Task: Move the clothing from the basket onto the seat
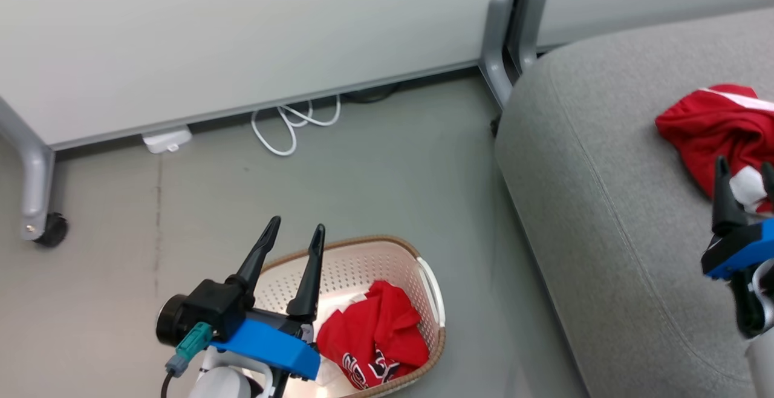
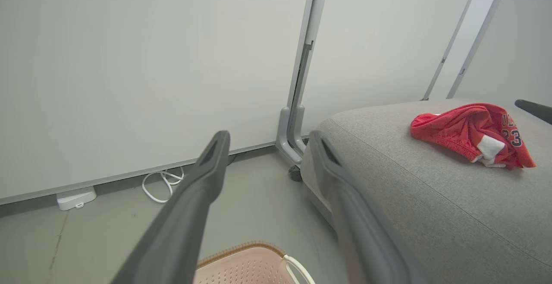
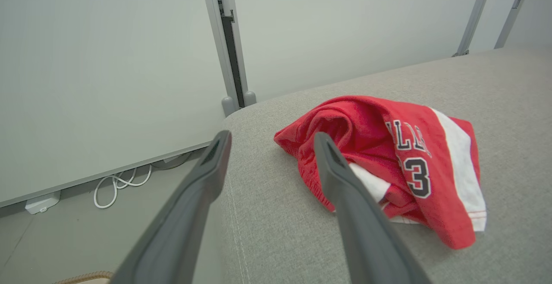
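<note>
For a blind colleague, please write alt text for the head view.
A red garment lies on the grey sofa at right, near the open right pincer. A second red garment sits in the cream basket on the floor, near the open left pincer.

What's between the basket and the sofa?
Only bare grey floor separates the cream perforated plastic basket from the grey fabric sofa, in the head view.

Ahead of you stand pale, plain panels (image 1: pixel 242 41), joined by grey metal posts (image 1: pixel 511 29) that curve out into feet. At your far left another grey leg (image 1: pixel 33 174) ends in a black caster (image 1: pixel 53 229). The floor (image 1: pixel 387 162) is smooth grey and evenly lit. A white cable (image 1: pixel 290 123) loops along the panel's base, near a small white box (image 1: pixel 167 140).
</note>
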`<state>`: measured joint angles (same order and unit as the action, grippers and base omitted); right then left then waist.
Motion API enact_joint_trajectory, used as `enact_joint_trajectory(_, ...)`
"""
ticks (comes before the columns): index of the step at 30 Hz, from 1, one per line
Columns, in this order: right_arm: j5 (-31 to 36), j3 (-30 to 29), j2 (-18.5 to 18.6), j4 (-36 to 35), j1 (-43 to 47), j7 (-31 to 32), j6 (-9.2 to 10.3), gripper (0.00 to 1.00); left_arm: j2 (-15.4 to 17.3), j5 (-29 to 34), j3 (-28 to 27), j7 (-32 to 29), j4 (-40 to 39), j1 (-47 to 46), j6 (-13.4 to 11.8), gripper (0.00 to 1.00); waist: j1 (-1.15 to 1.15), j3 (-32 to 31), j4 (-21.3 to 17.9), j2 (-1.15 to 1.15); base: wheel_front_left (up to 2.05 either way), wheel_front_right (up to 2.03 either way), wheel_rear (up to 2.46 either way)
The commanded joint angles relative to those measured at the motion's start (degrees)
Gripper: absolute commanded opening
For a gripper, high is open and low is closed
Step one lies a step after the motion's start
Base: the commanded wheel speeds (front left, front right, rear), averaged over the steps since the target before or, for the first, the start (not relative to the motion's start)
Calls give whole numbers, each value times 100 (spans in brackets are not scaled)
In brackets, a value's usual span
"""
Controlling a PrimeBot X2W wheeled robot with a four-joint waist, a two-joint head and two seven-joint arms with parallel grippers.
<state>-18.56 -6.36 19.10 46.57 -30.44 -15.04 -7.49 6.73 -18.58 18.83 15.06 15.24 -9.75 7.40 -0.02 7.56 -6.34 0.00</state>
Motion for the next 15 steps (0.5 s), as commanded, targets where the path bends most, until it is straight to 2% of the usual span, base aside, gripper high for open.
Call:
enact_joint_trajectory(1,-2,64,-103,-225,267,-16,-1,100,-23,45,-132,18,42,91,10,100,2,-259,220,0,0,0,0)
enact_joint_trajectory(15,295,272,-850,-2176,1744,476,-1,100,-128,134,-948,18,345,549,10,100,2,-742,738,0,0,0,0)
